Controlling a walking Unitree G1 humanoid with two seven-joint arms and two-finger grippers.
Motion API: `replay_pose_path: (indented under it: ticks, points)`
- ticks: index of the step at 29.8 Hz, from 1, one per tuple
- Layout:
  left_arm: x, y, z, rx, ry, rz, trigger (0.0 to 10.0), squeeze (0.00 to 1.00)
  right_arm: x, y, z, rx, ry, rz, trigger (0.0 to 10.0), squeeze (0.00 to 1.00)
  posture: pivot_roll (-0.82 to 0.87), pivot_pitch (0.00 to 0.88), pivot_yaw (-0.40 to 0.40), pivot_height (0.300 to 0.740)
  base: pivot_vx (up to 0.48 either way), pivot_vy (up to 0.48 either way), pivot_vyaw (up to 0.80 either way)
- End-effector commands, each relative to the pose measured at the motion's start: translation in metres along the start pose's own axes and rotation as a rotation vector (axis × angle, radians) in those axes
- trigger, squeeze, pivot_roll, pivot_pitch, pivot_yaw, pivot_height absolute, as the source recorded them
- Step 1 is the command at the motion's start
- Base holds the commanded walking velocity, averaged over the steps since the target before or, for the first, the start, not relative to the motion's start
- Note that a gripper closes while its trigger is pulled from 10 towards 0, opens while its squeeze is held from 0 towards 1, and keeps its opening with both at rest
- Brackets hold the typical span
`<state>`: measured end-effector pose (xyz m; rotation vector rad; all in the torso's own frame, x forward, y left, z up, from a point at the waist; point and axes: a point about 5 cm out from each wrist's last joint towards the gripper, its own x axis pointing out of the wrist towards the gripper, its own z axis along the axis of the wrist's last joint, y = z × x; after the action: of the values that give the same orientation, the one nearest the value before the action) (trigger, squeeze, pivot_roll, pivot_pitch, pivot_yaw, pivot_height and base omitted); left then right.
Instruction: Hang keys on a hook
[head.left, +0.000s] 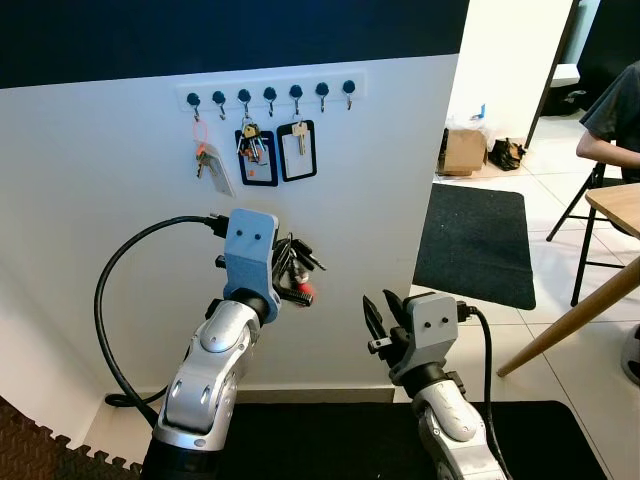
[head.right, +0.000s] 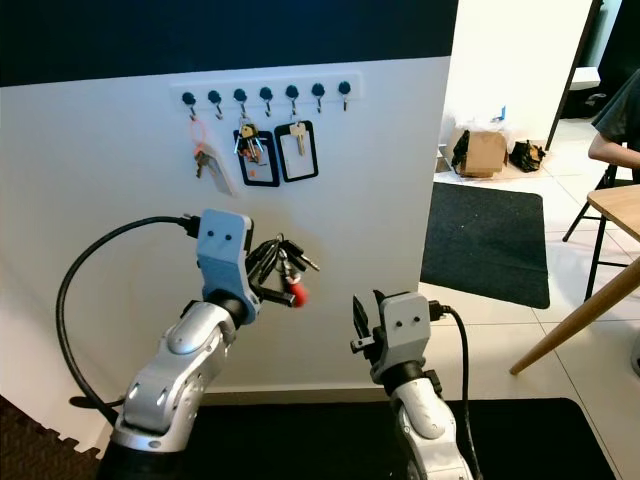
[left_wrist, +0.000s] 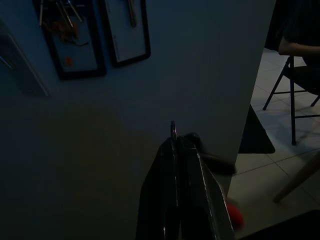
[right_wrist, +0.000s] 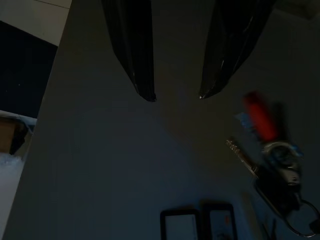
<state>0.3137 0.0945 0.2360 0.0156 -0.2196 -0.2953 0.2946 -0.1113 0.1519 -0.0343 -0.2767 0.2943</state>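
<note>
A white rack with several black hooks runs along the white wall. Three of its hooks carry things: a tag on a red loop, a key bunch with a black card holder and a key with a second card holder. My left gripper is raised below the rack, shut on a key bunch with a red fob; its closed fingers pinch the key ring. My right gripper stands lower and to the right, open with nothing in it.
The wall ends at a corner to the right. Beyond it lie a dark mat, a cardboard box, a wooden table and a seated person on a black chair. A black mat lies underfoot.
</note>
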Motion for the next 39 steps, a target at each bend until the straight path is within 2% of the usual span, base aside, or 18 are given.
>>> replay_pose_path:
  ticks: [1,9,17,21,24,28,32,39]
  points:
    - [-0.001,0.002,-0.001,0.005,0.004,0.014,10.0,0.00,-0.001,0.004,0.000,0.011,0.001,0.013,10.0,0.00,0.03,0.120,0.095,0.740,0.000,0.000,0.00]
    - [0.002,0.003,0.007,0.004,-0.033,0.022,10.0,0.00,0.000,0.005,0.002,0.011,-0.007,0.015,10.0,0.00,0.03,0.120,0.093,0.740,0.000,0.000,0.00]
    - [0.022,-0.003,0.022,-0.026,-0.084,0.011,10.0,0.00,0.005,0.006,0.008,0.006,-0.032,0.020,10.0,0.00,0.03,0.126,0.083,0.740,0.000,0.000,0.00]
    - [0.048,-0.006,0.033,-0.054,-0.110,-0.003,10.0,0.00,0.009,0.005,0.018,0.006,-0.066,0.012,10.0,0.00,0.02,0.149,0.088,0.740,0.000,0.000,0.00]
    - [0.054,-0.005,0.036,-0.062,-0.113,0.001,10.0,0.00,0.011,0.005,0.021,0.009,-0.077,0.007,10.0,0.00,0.02,0.154,0.091,0.740,0.000,0.000,0.00]
    - [0.079,0.009,0.056,-0.095,-0.142,0.038,10.0,0.00,0.015,0.006,0.032,0.012,-0.112,-0.009,10.0,0.00,0.01,0.169,0.116,0.740,0.000,0.000,0.00]
    - [0.077,0.013,0.059,-0.064,-0.158,0.025,10.0,0.00,0.013,0.004,0.034,0.011,-0.117,-0.024,10.0,0.00,0.01,0.168,0.124,0.740,0.000,0.000,0.00]
    - [0.065,0.018,0.048,-0.005,-0.165,0.033,10.0,0.00,0.009,0.000,0.029,0.010,-0.098,-0.039,10.0,0.00,0.02,0.161,0.113,0.740,0.000,0.000,0.00]
